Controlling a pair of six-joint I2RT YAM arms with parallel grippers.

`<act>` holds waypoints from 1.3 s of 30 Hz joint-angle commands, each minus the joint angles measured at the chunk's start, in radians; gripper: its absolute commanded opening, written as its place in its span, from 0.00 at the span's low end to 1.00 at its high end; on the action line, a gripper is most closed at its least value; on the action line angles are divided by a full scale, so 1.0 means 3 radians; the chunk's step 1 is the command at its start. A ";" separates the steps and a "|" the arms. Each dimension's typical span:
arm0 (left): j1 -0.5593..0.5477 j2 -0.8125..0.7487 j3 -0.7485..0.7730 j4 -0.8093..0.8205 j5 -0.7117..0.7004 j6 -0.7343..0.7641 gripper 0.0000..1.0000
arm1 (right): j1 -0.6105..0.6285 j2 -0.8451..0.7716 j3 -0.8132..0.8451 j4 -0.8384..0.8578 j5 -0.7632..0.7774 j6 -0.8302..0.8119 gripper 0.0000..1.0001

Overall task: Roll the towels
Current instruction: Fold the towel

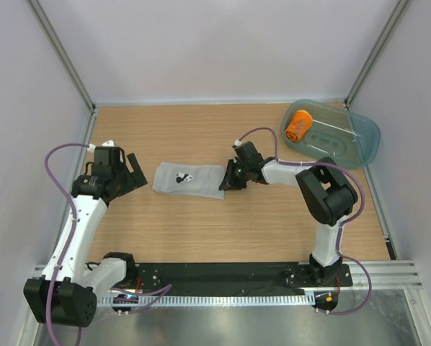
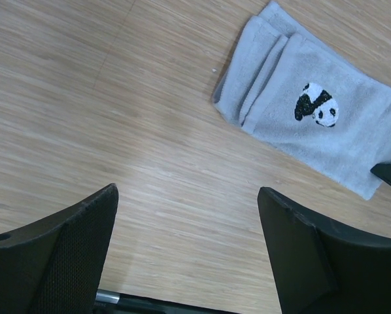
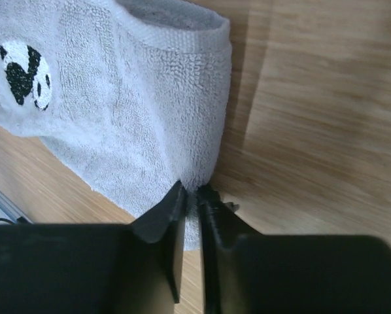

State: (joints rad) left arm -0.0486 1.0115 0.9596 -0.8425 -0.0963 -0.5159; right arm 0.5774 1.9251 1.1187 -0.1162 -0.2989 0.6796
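A light grey towel (image 1: 189,181) with a small panda print lies folded flat on the wooden table. It also shows in the left wrist view (image 2: 313,111) and the right wrist view (image 3: 117,111). My right gripper (image 1: 228,178) is shut on the towel's right edge, its jaws pinching the cloth (image 3: 193,196). My left gripper (image 1: 132,173) is open and empty, left of the towel, above bare wood (image 2: 186,229). An orange towel (image 1: 298,125) sits rolled into a short cylinder inside the tub.
A translucent blue-green plastic tub (image 1: 345,140) stands at the back right corner. Grey walls close the table on three sides. A black base strip (image 1: 223,277) runs along the near edge.
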 commanded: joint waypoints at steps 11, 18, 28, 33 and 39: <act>-0.1319 0.0611 0.0110 0.0649 -0.0303 -0.0545 0.82 | 0.0100 -0.1261 -0.1146 -0.0706 0.0377 -0.0174 0.08; -0.1781 0.1495 0.0120 0.1330 -0.0185 -0.0489 0.66 | 0.0111 -0.1835 -0.1392 -0.1147 0.0633 -0.0184 0.09; -0.2057 0.1777 -0.0018 0.1658 -0.0047 -0.0581 0.52 | 0.0111 -0.1785 -0.1382 -0.1167 0.0659 -0.0184 0.08; -0.2088 0.1895 -0.0079 0.1689 0.0019 -0.0642 0.47 | 0.0116 -0.1744 -0.1377 -0.1126 0.0659 -0.0174 0.08; -0.2103 0.1977 -0.0131 0.1678 -0.0027 -0.0699 0.40 | 0.0111 -0.1749 -0.1387 -0.1131 0.0664 -0.0174 0.08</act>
State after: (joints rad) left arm -0.6739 1.6024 0.9283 -0.3729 -0.1017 -0.7063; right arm 0.6075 1.4033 0.6991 -0.4572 -0.1143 0.6338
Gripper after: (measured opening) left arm 0.408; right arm 0.113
